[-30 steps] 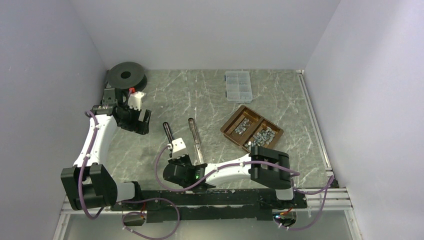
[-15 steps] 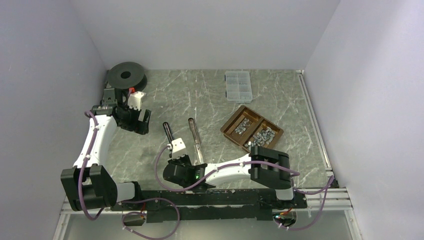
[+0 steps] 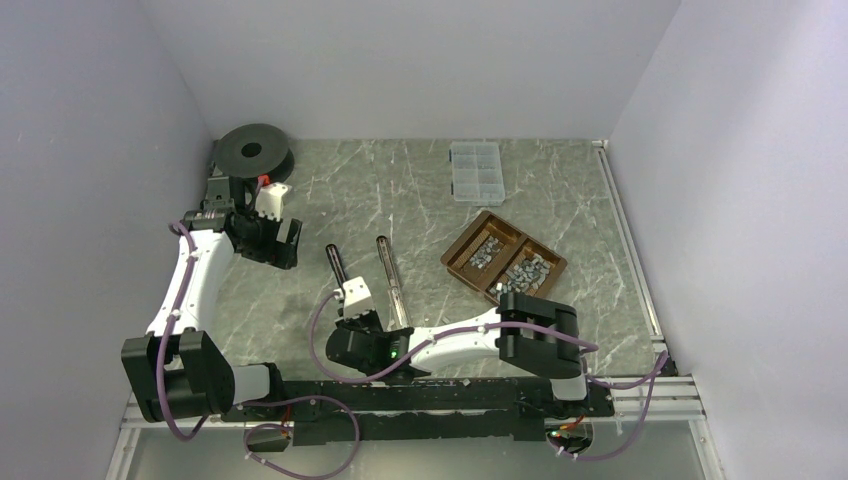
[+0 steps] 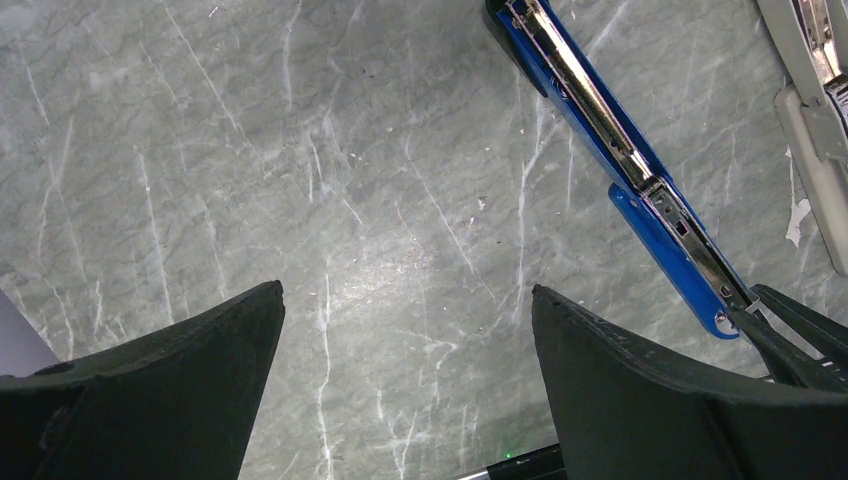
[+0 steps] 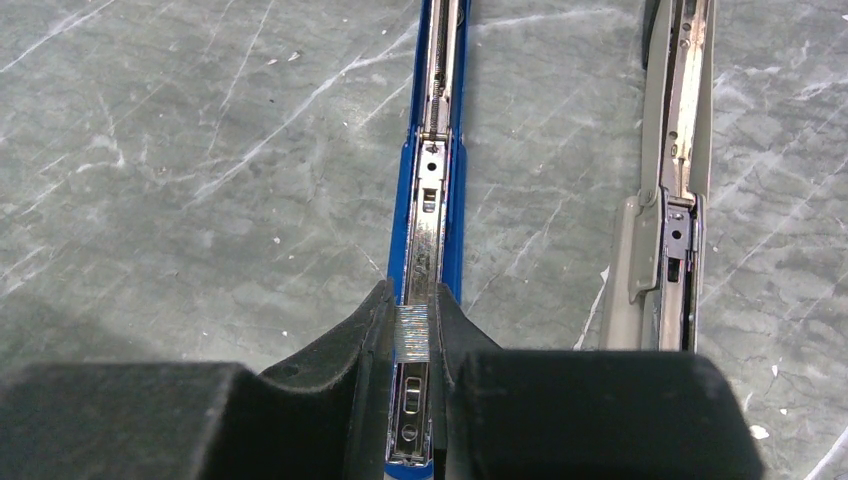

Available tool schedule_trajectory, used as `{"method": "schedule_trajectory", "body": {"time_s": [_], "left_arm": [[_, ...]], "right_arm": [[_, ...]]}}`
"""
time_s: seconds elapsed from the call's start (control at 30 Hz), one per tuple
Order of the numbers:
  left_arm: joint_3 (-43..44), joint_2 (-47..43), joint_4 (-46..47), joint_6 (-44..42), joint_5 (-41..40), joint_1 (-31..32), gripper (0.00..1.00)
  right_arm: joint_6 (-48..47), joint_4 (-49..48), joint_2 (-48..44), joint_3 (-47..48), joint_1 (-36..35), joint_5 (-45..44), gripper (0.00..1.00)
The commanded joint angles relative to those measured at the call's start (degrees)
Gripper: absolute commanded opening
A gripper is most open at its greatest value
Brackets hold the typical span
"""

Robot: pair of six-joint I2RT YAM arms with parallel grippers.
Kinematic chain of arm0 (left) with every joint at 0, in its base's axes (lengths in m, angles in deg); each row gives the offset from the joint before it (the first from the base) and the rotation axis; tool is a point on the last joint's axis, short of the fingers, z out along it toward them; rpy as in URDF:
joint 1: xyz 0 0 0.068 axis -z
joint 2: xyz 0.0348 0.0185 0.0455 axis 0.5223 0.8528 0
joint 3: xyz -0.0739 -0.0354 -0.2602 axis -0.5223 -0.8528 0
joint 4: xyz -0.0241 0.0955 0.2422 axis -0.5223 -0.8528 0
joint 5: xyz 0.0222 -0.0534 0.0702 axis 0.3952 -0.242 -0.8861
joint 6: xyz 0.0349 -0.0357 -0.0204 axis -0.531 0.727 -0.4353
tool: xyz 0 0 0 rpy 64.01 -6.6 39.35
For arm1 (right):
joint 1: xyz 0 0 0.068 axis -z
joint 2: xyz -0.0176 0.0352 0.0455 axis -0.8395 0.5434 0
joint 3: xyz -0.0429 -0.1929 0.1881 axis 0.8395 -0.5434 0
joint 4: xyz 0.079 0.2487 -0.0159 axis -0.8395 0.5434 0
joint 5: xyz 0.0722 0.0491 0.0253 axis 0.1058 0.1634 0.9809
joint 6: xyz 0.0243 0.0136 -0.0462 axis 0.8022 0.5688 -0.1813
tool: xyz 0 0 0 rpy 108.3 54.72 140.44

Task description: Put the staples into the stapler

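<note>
The blue stapler (image 5: pixel 434 170) lies opened flat, its shiny metal channel facing up; it also shows in the top view (image 3: pixel 336 264) and the left wrist view (image 4: pixel 610 140). My right gripper (image 5: pixel 412 302) is shut on a short silver staple strip (image 5: pixel 412 332) and holds it right over the near end of that channel. Loose staples (image 3: pixel 482 250) lie in a brown two-part tray (image 3: pixel 455 262) to the right. My left gripper (image 4: pixel 405 295) is open and empty above bare table, left of the blue stapler; in the top view it (image 3: pixel 285 244) hovers at the left.
A second, grey stapler (image 5: pixel 672 200) lies open just right of the blue one, also in the top view (image 3: pixel 390 278). A clear compartment box (image 3: pixel 476 172) sits at the back. A black spool (image 3: pixel 255 150) stands at the back left corner. Walls close in on three sides.
</note>
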Motion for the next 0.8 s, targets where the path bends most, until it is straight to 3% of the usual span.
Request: {"method": "schedule_trajectory", "body": {"time_s": [0.0,0.77], "left_arm": [[0.5,-1.7,1.2,1.7,0.5,-0.1,0.99],[0.7,-2.1,1.4,1.7,0.6,-0.1,1.00]], "right_arm": [[0.5,-1.2,0.3,0.8,-0.1,0.1,0.00],[1.7,0.3,0.8,0.7,-0.2,-0.2,0.00]]}}
